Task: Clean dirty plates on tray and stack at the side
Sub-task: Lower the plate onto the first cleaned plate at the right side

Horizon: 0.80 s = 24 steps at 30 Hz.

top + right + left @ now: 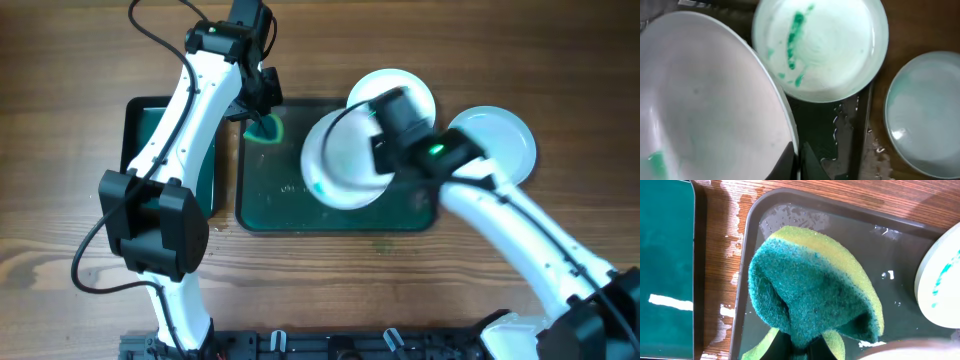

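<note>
My right gripper is shut on the rim of a white plate and holds it tilted above the dark-green tray. That plate has a teal smear near its lower edge. A second plate with a teal smear lies at the tray's back right. A third plate, faintly tinted, lies on the table to the right of the tray. My left gripper is shut on a green-and-yellow sponge over the tray's back left corner.
A smaller deep green tray stands left of the big tray. Water drops lie on the wood between them and on the tray floor. The rim of a smeared plate shows at the right of the left wrist view.
</note>
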Each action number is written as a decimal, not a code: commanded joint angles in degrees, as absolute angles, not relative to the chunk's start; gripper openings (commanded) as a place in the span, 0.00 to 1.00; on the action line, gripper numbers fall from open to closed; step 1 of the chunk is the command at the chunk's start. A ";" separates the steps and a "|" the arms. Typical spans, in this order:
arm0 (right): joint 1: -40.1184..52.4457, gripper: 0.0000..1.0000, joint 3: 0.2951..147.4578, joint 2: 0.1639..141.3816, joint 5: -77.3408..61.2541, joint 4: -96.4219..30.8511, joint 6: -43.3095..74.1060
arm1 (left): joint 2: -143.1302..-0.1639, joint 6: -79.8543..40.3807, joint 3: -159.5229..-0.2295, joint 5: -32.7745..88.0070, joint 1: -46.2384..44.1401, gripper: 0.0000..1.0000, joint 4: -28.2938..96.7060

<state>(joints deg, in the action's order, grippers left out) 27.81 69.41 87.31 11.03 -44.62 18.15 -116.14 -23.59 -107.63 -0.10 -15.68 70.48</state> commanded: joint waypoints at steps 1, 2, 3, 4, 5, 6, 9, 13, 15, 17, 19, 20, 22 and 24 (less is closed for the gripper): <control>14.31 0.04 69.36 85.27 -5.93 -44.64 19.49 | -115.20 -22.72 -108.42 0.40 -15.53 0.04 70.28; 10.85 0.04 69.36 85.27 -6.96 -44.66 19.51 | -115.20 -22.72 -108.42 0.40 -15.53 0.04 70.28; 6.83 0.05 69.36 85.27 -7.57 -44.71 19.53 | -115.20 -22.72 -108.42 0.40 -15.53 0.04 70.28; 3.62 0.04 69.36 85.27 -7.51 -44.93 19.64 | -115.20 -22.72 -108.42 0.40 -15.53 0.04 70.28; 0.45 0.04 69.19 85.30 -7.22 -45.06 19.64 | -115.20 -22.72 -108.42 0.40 -15.53 0.04 70.28; -2.55 0.04 68.84 85.30 -6.90 -45.06 19.66 | -115.20 -22.72 -108.42 0.40 -15.53 0.04 70.28; -9.98 0.04 67.02 85.30 -3.49 -45.01 20.12 | -115.20 -22.72 -108.42 0.40 -15.53 0.04 70.26; -16.10 0.04 63.16 85.47 1.96 -42.65 22.61 | -115.20 -22.72 -108.42 0.40 -15.53 0.04 70.22; -17.98 0.04 60.66 85.82 2.00 -39.83 22.59 | -115.20 -22.74 -108.42 0.40 -15.53 0.04 70.17; -18.90 0.04 58.15 86.37 2.13 -36.56 22.59 | -115.20 -22.74 -108.42 0.40 -15.53 0.04 70.06; -19.18 0.04 56.14 87.24 3.88 -33.30 22.76 | -115.20 -22.74 -108.42 0.43 -15.53 0.04 70.04; -19.16 0.04 55.40 87.85 4.67 -31.70 22.94 | -115.20 -22.74 -108.42 0.40 -15.53 0.04 70.04; -19.16 0.04 54.70 89.60 5.02 -29.71 22.90 | -115.20 -22.72 -108.42 0.40 -15.53 0.04 70.04; -19.16 0.04 54.70 91.50 4.95 -28.64 22.87 | -115.20 -22.74 -108.42 0.40 -15.53 0.04 70.04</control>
